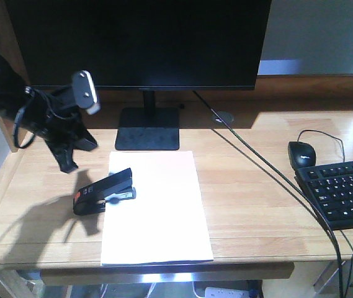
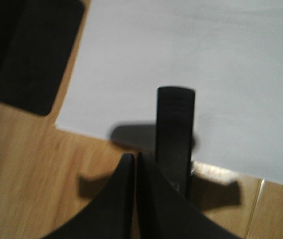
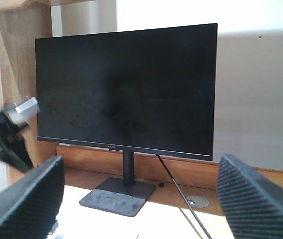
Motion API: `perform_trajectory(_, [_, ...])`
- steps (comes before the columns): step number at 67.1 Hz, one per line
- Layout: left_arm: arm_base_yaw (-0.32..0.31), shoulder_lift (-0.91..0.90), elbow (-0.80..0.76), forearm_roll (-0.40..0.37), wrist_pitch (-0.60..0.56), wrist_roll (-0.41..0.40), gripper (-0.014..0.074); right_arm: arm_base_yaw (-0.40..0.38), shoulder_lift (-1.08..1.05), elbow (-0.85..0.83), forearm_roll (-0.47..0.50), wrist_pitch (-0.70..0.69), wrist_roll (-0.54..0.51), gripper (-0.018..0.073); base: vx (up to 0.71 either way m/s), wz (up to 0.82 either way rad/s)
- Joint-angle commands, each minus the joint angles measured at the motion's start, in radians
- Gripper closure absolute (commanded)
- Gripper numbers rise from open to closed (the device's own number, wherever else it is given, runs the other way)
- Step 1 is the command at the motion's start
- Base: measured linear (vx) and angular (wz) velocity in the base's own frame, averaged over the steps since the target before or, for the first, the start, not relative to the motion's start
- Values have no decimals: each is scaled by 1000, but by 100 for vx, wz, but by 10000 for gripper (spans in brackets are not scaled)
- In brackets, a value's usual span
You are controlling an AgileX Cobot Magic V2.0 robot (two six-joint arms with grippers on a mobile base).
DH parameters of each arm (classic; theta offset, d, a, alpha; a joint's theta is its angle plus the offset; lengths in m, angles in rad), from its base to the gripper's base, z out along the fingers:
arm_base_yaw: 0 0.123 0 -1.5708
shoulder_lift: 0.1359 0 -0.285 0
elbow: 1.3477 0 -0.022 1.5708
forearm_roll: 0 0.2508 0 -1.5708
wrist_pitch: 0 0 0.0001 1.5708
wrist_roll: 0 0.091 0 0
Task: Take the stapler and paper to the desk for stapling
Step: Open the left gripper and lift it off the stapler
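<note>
The stapler [image 1: 103, 191] is small and black, with an orange-red patch at its back end and a shiny metal strip along its side. It lies a little left of the middle of the front view, with its front end on the left edge of the paper [image 1: 154, 208] and its back end on the bare wood. The paper is one plain white sheet lying flat on the desk [image 1: 257, 211], just in front of the monitor [image 1: 139, 43] stand.

The left gripper [image 1: 77, 152] hangs in the air at the upper left, above and behind the stapler, not touching it. In the left wrist view its two fingers [image 2: 124, 199] are pressed together with nothing between them. The right gripper [image 3: 139, 204] has its fingers spread wide apart at the bottom corners of its own view, and they hold nothing.

At the right edge sit a black mouse [image 1: 302, 153] and a keyboard [image 1: 344, 191]. A black cable [image 1: 269, 167] runs slanting across the desk. There is bare wood between the paper and the keyboard. No words can be read anywhere.
</note>
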Motion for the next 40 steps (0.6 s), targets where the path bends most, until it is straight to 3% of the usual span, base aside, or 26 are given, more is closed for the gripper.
perform_trajectory(1, [-2,-118,-22,171,-69,-238,603,-5,11,-26,-45,18,-9,-29,0,0])
perform_trajectory(6, [-2,-156,-22,335,-97,-426,603,-5,11,-26,-45,18,-9,-29,0,0])
perform_trajectory(14, [1,-210,-31,580,-119,-800,603,-5,11,-26,-45,18,-9,-29,0,0])
perform_trajectory(22, [1,-250,-39,774,-114,-1222,603,-5,11,-26,-45,18,-9,-29,0,0])
perform_trajectory(35, [1,-307,-39,1095,-124,-1707,603,-5,11,-26,-45,17,-9,-29,0,0])
perform_trajectory(40, [1,-355,-32,1188,-121,-1949,603,-5,11,-26,-45,17,-9,-29,0,0])
